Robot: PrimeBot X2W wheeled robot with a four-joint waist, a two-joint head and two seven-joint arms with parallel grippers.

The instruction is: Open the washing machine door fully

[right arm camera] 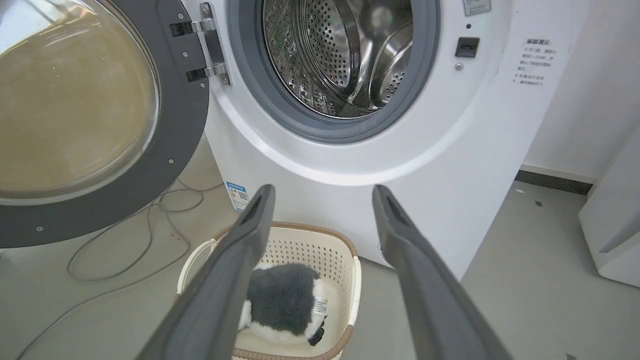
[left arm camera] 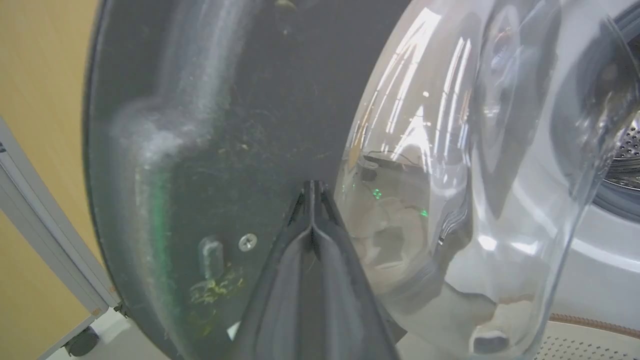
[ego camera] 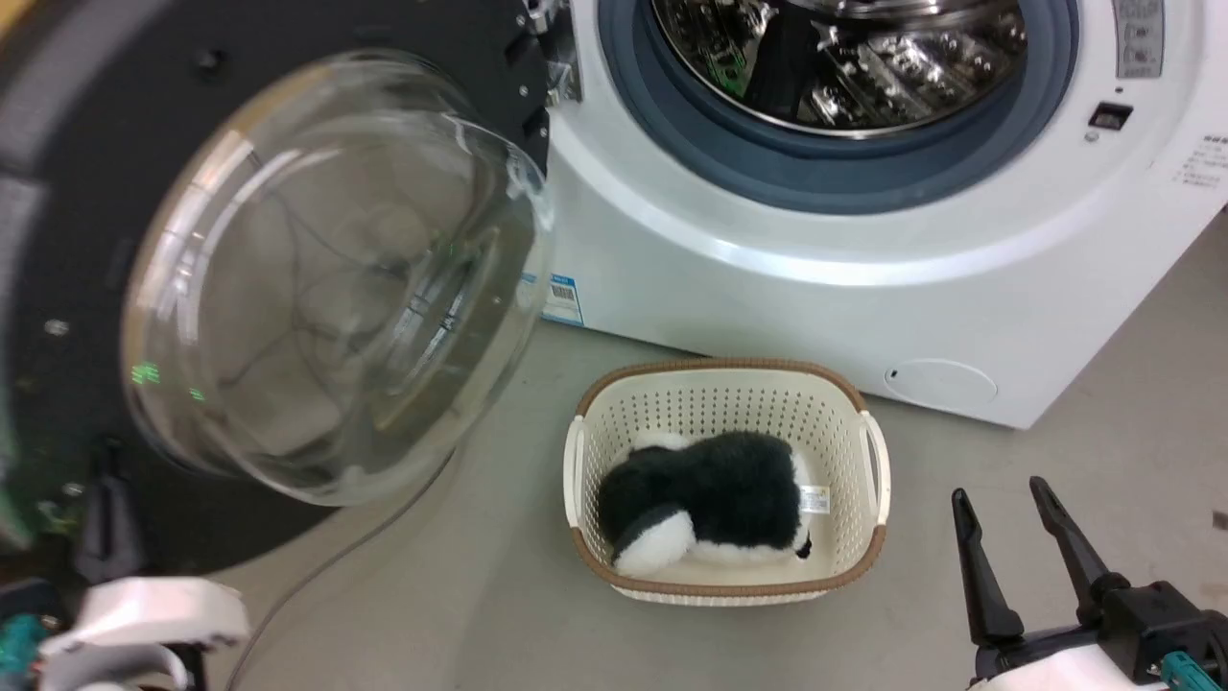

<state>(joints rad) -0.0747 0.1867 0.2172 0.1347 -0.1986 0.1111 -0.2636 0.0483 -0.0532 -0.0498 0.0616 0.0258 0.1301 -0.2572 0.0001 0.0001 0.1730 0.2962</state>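
Grey floor [ego camera: 480,595]; washing machine door [ego camera: 326,278] wide, left jaws seemingly touching.

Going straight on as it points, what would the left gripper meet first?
The black inner face of the washing machine door, beside its glass bowl; the left gripper may already touch it.

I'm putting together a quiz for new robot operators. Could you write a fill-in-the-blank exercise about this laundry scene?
The washing machine door stands ___, baring the steel drum.
The plush toy lies in a cream ___ on the floor.
The left gripper is ___, its fingers pressed together.
The right gripper is ___, holding nothing.
Missing words: open; basket; shut; open.
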